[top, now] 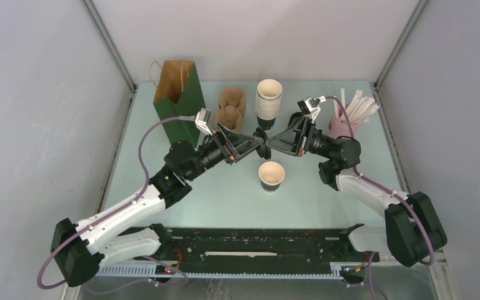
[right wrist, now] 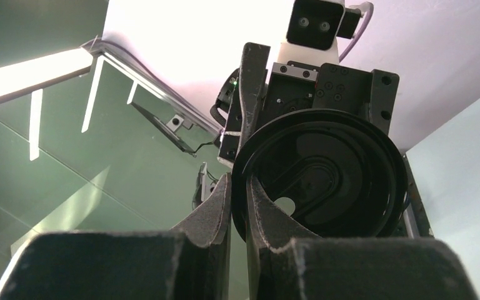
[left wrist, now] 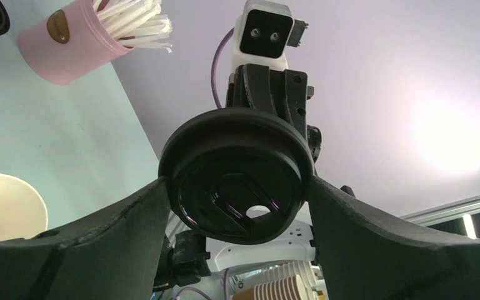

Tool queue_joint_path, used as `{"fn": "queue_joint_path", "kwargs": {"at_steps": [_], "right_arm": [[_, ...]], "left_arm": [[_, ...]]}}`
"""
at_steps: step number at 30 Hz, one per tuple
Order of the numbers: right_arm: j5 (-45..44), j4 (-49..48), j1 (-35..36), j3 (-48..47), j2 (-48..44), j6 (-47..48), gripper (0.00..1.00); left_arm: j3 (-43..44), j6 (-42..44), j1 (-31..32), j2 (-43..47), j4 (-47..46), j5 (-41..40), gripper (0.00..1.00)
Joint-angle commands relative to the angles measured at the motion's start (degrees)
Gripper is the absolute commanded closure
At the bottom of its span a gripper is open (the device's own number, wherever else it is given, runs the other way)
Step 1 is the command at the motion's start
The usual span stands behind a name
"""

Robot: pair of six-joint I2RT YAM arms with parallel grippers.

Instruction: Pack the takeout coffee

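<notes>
A round black lid (top: 264, 145) hangs in the air between both grippers, over the middle of the table. My right gripper (right wrist: 239, 181) is shut on the lid's (right wrist: 325, 175) rim, pinching its edge. My left gripper (left wrist: 237, 184) spans the whole lid (left wrist: 237, 175), with one finger touching each side. The takeout coffee cup (top: 271, 175), dark outside and white inside, stands lidless on the table just in front of and below the lid. The left wrist view catches its rim (left wrist: 0, 206) at lower left.
A green paper bag (top: 178, 100) stands at the back left. Beside it lie a brown cardboard carrier (top: 231, 106) and a tall stack of white-rimmed cups (top: 269, 100). A pink holder of white sticks (top: 345, 122) stands at the back right.
</notes>
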State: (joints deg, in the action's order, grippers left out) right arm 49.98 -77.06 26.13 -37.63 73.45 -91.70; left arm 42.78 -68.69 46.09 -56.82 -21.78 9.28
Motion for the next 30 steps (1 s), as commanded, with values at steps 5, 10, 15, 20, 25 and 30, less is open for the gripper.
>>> {"fn": "queue_joint_path", "kwargs": {"at_steps": [5,10,15,20,25,30], "right_arm": [[0.39,1.33,0.91,-0.17,-2.53,3.04,1.00],[0.97,5.40,1.13,-0.16,-3.95,6.20,0.96],[0.75,13.49,0.82,-0.16,-6.73,11.76,0.83],[1.17,23.75,-0.72,-0.16,-9.96,17.97,0.64],[1.46,33.94,-2.93,-0.16,-14.34,23.84,0.48],[-1.63,67.28,-12.14,-3.47,-24.25,43.40,0.44]], "left_arm": [[3.28,0.46,-0.27,0.48,-0.62,-0.77,0.23],[3.24,0.96,-0.21,0.69,1.03,-1.89,0.31],[2.63,1.94,-0.23,1.39,2.65,-2.78,0.33],[2.04,3.92,-0.21,2.59,5.40,-3.94,0.35],[2.38,7.20,-0.22,2.67,10.09,-3.78,0.39],[11.42,19.49,0.27,-1.24,28.39,-4.90,0.41]]}}
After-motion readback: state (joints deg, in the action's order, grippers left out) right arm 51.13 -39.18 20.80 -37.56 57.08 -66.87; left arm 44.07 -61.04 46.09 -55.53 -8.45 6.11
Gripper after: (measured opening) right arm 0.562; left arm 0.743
